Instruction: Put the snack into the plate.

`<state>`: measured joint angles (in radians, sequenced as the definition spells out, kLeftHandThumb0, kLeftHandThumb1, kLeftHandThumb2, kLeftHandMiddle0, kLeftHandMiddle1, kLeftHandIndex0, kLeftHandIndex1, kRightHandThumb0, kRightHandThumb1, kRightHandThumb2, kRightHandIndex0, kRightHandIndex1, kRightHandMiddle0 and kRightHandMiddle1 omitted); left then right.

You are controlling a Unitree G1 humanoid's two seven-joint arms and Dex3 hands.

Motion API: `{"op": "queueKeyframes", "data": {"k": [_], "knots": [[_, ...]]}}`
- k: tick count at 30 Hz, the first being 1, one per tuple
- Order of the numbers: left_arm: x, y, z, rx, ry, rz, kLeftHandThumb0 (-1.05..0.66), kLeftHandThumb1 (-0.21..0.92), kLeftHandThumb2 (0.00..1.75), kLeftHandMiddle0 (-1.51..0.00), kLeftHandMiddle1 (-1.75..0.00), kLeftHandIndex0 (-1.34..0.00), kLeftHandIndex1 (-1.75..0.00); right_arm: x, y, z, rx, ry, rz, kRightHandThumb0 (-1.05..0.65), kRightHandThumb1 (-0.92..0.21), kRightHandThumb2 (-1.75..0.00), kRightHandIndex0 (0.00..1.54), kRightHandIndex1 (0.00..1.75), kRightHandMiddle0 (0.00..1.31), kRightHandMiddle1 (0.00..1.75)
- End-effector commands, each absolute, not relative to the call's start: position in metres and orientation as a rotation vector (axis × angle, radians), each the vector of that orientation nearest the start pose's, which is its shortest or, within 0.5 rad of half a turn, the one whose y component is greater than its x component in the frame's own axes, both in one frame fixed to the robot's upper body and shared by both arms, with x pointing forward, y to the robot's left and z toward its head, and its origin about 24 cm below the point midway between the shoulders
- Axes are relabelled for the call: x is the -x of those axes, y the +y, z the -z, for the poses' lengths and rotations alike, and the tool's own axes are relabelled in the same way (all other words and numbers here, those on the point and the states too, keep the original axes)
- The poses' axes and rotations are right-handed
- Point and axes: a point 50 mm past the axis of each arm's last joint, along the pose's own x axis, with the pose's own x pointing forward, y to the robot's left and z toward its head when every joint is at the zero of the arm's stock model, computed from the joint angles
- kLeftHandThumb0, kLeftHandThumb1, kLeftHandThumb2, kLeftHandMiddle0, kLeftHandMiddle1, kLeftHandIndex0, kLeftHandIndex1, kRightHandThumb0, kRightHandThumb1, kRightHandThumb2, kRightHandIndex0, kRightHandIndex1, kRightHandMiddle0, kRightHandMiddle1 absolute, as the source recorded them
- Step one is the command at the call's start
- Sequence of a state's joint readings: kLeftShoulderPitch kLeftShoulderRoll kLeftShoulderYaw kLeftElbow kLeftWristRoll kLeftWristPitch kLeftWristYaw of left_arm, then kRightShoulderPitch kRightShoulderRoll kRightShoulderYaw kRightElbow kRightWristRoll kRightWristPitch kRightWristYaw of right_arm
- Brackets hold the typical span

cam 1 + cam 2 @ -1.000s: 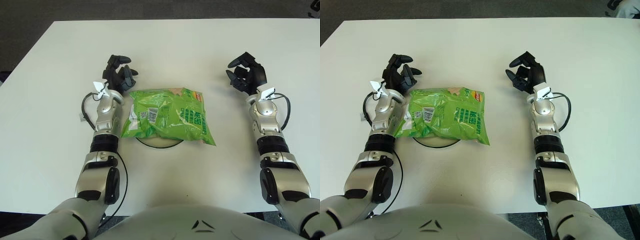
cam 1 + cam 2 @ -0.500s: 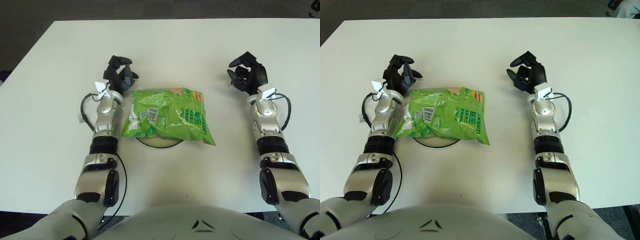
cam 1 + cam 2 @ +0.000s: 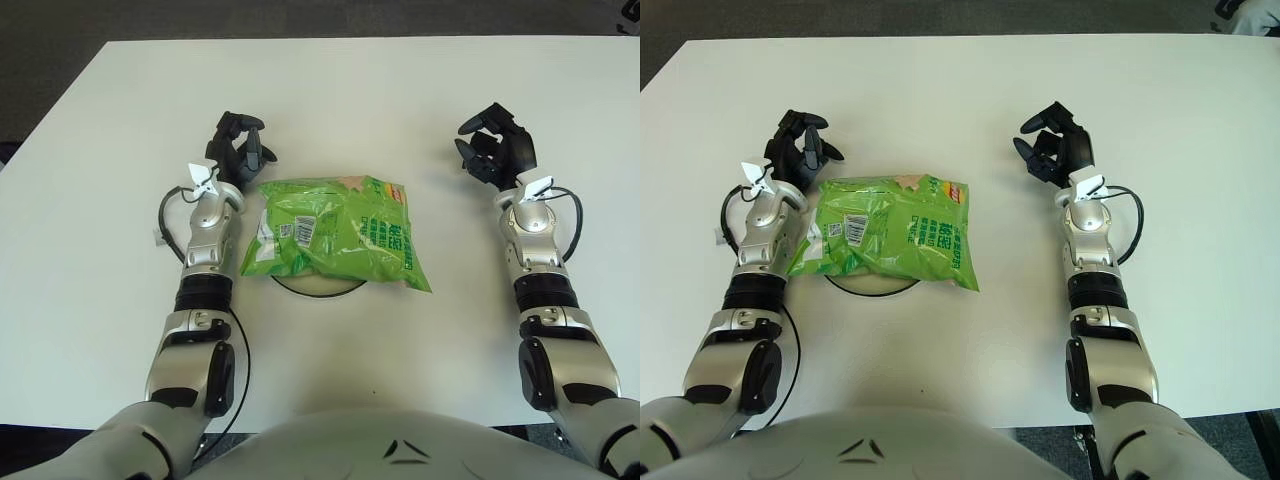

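The snack point(image 3: 335, 238), a green crinkled bag with printed labels, lay in the middle of the frame on top of the plate point(image 3: 320, 288). The bag covered almost the whole plate, so only a thin dark-edged curve of the rim showed under its lower edge. The lower right corner of the bag reached out past the plate over the white bench point(image 3: 400, 100).

The left robot hand point(image 3: 240, 152) was at the upper left of the bag, just beside its top left corner but not touching it. Its dark fingers were loosely bent and held nothing. A small white tag sat at its wrist, and a thin black cable looped beside the forearm.

The right robot hand point(image 3: 494, 154) was in the upper right part of the frame, well apart from the bag. Its fingers were also relaxed and half curled, with nothing between them. Both forearms lay along the bench, pointing toward the upper edge of the frame.
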<state>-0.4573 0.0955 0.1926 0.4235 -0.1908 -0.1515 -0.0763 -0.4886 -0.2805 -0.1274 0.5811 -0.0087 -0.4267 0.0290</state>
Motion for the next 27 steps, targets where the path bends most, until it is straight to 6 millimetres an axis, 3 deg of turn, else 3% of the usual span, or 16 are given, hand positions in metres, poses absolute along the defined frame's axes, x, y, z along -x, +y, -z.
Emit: {"op": "queueKeyframes", "data": {"k": [1,9,13,19,27], "knots": [[-0.3167,0.1887,-0.0459,0.142,-0.020,-0.051,-0.36,0.80,0.66,-0.77,-1.75,-0.28,-1.75,-0.3086,-0.2087,-0.0377,0.188,-0.116,0.047,-0.37,-0.88,-0.33,0.89,1.75,0.48,1.48],[-0.3126,0.1871,-0.0511,0.077,-0.085,-0.038,-0.37,0.76,0.72,-0.77,-1.75,-0.31,-1.73,-0.3075,-0.2082,-0.0373,0.161,-0.115,0.052,-0.37,-0.88,-0.33,0.89,1.75,0.48,1.48],[-0.3117,0.1863,-0.0530,0.049,-0.107,-0.033,-0.37,0.75,0.72,-0.76,-1.75,-0.32,-1.73,-0.3070,-0.2081,-0.0385,0.133,-0.122,0.057,-0.37,-0.83,-0.45,0.88,1.75,0.45,1.53],[-0.3112,0.1857,-0.0532,0.028,-0.120,-0.033,-0.37,0.75,0.72,-0.76,-1.75,-0.33,-1.72,-0.3065,-0.2080,-0.0391,0.107,-0.129,0.055,-0.37,-0.81,-0.60,0.88,1.75,0.34,1.67],[-0.3107,0.1851,-0.0527,0.008,-0.132,-0.046,-0.37,0.75,0.73,-0.77,-1.75,-0.32,-1.73,-0.3061,-0.2079,-0.0389,0.074,-0.133,0.047,-0.36,-0.83,-0.63,0.87,1.73,0.27,1.74]]}}
